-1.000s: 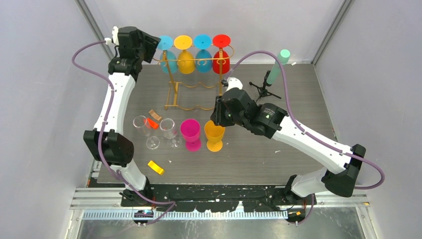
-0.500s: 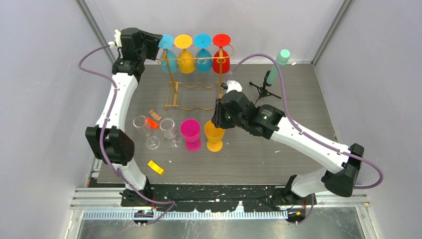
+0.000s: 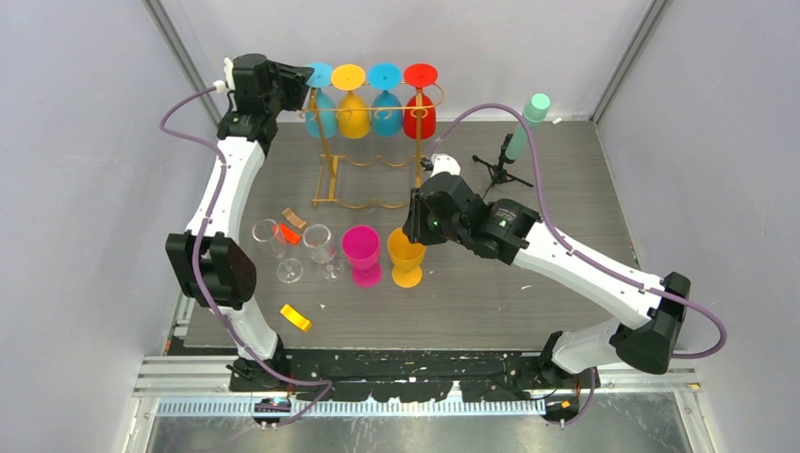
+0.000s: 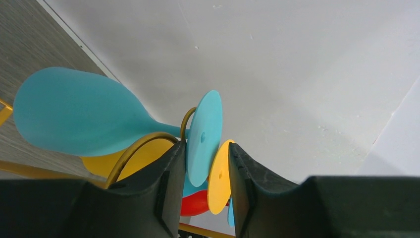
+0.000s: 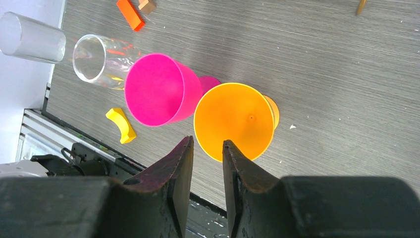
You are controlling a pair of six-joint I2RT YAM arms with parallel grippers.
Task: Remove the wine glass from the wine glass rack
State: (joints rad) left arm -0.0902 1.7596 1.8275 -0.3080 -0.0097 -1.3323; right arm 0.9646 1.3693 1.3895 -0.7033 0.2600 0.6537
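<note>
The gold wine glass rack (image 3: 328, 160) stands at the back of the table with several coloured wine glasses hanging upside down from its top rail. The leftmost is a cyan wine glass (image 3: 319, 90). My left gripper (image 3: 300, 80) is at its foot. In the left wrist view the cyan foot disc (image 4: 203, 136) sits between the fingers of my left gripper (image 4: 205, 144), against the left pad, with a sliver of gap on the right. My right gripper (image 3: 412, 234) hovers open over the rim of an upright orange glass (image 5: 237, 119), holding nothing.
A pink glass (image 3: 360, 247) stands beside the orange glass (image 3: 408, 260). Two clear glasses (image 3: 319, 241) and small orange and yellow blocks (image 3: 295, 317) lie at the left front. A black tripod with a green cylinder (image 3: 514, 142) stands at the back right.
My left gripper has moved right onto the cyan glass's foot and its jaws have narrowed around it. The right arm has hardly moved.
</note>
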